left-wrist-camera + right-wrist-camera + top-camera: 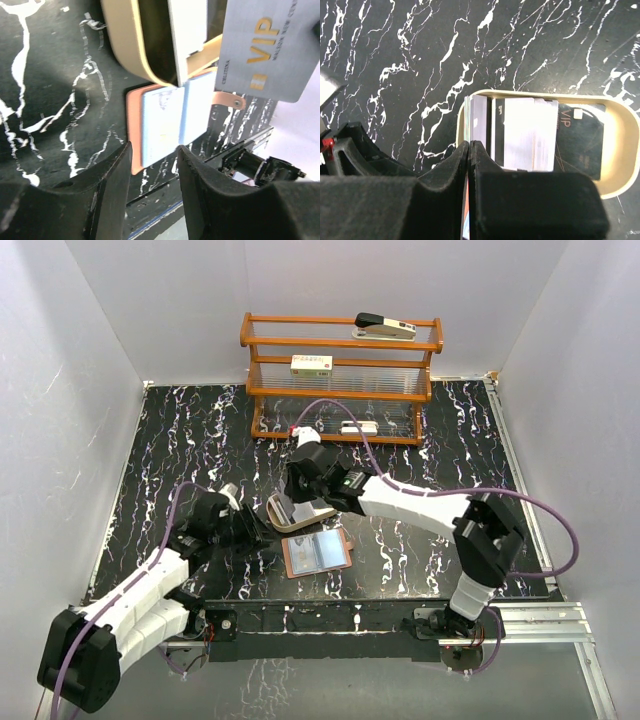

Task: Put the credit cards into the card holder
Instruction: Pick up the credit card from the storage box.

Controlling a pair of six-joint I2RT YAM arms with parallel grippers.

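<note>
Holding cards point(530, 132), tray point(621, 150), grey card point(265, 50) in right tool point(469, 144)

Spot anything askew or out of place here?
Yes. Cards in the tan tray are jumbled: some stand on edge at one end, others overlap askew. A silver VIP card also shows tilted across the open wallet's strap; the right gripper holds it.

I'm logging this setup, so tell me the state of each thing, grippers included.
Wallet: open, lying flat.
Tray: holding cards.
Silver card: gripped, held in the air.
Right gripper: shut on Silver card.
Left gripper: open, empty.
</note>
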